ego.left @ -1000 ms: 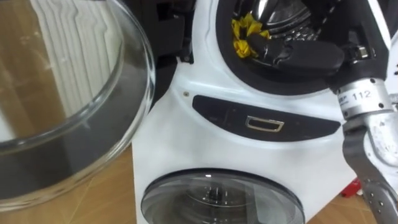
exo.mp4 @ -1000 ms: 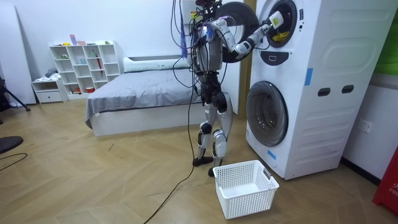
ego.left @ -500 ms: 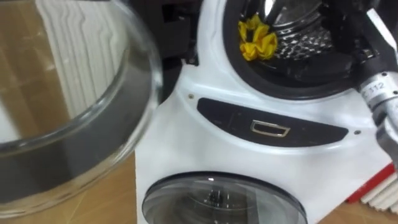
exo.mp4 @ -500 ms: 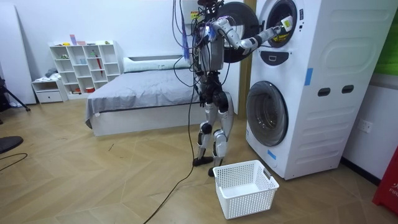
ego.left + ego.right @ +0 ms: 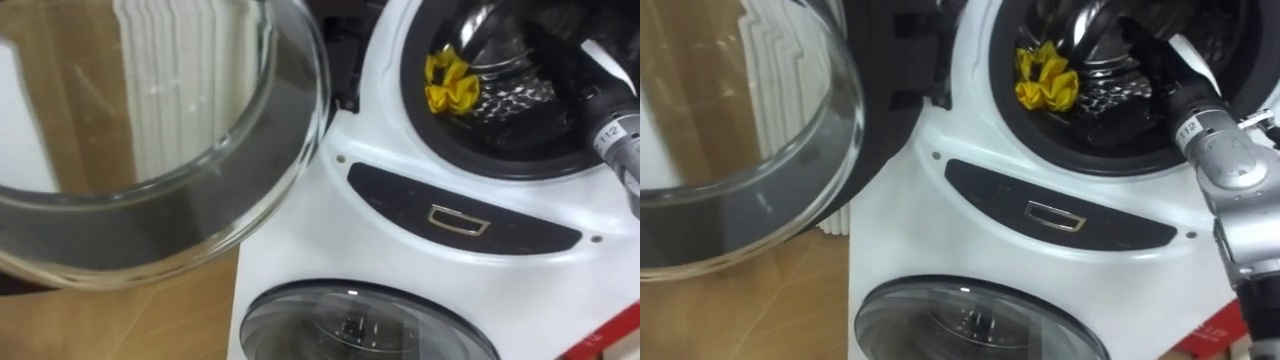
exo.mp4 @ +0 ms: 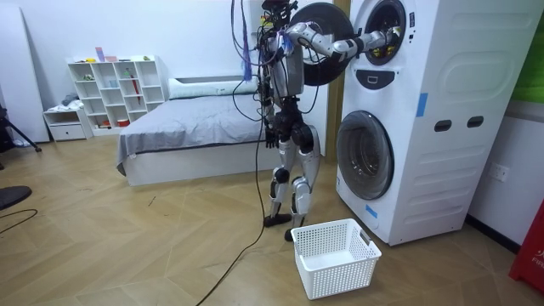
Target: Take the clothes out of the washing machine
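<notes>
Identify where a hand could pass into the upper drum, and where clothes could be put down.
Free: the lower middle of the upper drum, between the yellow cloth at its left and the right arm crowding its right; also the white basket on the floor before the machine.

Glass door stands swung left; drum mouth gapes open, robot's right forearm crossing its right side.

A white basket sits on the wood floor, a grey bed and white shelf behind.
</notes>
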Tool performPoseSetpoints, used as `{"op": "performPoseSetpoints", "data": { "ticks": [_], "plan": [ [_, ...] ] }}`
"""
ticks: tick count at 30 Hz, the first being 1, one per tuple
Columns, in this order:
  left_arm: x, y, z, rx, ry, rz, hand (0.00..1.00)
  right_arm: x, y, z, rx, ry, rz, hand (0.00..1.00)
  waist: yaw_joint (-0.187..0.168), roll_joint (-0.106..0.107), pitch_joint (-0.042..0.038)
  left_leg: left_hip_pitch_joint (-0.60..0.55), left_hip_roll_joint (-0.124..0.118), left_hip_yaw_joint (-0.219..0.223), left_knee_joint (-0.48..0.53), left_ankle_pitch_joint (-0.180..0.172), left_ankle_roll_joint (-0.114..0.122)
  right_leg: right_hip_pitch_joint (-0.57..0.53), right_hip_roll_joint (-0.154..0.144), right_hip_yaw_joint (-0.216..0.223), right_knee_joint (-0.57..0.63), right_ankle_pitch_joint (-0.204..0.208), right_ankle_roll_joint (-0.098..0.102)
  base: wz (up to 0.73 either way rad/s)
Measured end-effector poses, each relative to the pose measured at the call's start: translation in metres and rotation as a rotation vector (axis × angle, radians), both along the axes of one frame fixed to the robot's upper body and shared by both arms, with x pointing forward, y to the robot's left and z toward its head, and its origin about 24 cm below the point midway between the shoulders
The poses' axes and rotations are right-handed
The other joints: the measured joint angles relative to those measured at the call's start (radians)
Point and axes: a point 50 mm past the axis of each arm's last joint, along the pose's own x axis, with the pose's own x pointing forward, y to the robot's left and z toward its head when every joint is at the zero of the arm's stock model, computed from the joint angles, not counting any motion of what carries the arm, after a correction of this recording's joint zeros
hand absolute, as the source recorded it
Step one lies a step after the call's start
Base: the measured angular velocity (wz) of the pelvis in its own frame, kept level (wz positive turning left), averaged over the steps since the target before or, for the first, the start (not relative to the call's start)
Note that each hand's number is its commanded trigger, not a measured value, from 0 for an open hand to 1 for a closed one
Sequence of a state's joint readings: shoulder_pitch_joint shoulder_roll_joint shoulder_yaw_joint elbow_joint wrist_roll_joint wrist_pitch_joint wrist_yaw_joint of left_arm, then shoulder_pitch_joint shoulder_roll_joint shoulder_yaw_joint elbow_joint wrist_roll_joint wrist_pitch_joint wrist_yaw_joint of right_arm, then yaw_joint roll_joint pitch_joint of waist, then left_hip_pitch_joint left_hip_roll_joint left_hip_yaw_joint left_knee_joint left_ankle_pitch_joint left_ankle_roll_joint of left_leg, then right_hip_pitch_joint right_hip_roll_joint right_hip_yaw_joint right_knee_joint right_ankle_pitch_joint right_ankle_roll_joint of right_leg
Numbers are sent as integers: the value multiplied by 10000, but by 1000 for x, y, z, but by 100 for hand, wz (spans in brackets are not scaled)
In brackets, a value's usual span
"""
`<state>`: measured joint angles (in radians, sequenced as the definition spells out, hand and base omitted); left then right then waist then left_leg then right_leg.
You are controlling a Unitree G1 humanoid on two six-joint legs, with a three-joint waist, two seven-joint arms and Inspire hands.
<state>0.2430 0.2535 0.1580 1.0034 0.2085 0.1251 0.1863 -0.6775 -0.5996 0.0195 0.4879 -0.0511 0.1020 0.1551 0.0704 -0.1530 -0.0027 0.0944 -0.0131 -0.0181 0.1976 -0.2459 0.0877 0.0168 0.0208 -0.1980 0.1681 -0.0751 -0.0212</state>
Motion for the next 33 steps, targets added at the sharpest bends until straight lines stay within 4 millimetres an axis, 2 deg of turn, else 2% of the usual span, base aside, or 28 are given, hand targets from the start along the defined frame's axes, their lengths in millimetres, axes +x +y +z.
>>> {"op": "performPoseSetpoints", "data": {
  "ticks": [5,9,13,19,23,28,32,33],
  "plan": [
    [4,0,0,-50,-121,14,0,1,0,2,-227,-11,-44,0,214,13,8,43,14,-1,27,2,0,27,-7,-22,-7,-35,-1,0],
    [9,-1,0,-206,-140,-111,0,2,4,3,-421,-12,78,0,258,107,76,82,9,0,55,3,0,77,-3,-2,-15,-54,7,0],
    [16,-1,0,-219,-243,-288,0,5,19,12,-1174,-283,499,0,196,131,93,22,2,54,-12,0,-9,-23,-6,21,9,-123,-18,-5],
    [28,-3,1,-251,-468,-559,0,3,37,21,-1588,-627,1216,0,461,113,78,31,34,136,-100,44,-100,-105,9,60,16,-179,-95,-6],
    [30,-5,0,-285,-461,-658,0,0,47,30,-2005,-806,1525,0,466,111,75,43,70,247,-136,50,-111,-148,37,140,18,-186,-108,-9],
    [32,-6,0,-287,-507,-732,0,-5,68,39,-2969,-1204,2299,0,462,110,74,60,77,401,-121,50,-111,-161,58,336,7,-185,-111,-7],
    [33,-6,0,-302,-474,-860,0,-7,70,42,-3334,-1283,2327,1,458,111,74,57,75,399,-128,50,-111,-168,57,341,7,-185,-111,0],
    [34,-6,0,-323,-493,-867,0,-7,71,42,-3364,-1282,2361,100,460,111,74,55,77,393,-129,50,-111,-170,60,336,5,-184,-113,0]
  ]
}}
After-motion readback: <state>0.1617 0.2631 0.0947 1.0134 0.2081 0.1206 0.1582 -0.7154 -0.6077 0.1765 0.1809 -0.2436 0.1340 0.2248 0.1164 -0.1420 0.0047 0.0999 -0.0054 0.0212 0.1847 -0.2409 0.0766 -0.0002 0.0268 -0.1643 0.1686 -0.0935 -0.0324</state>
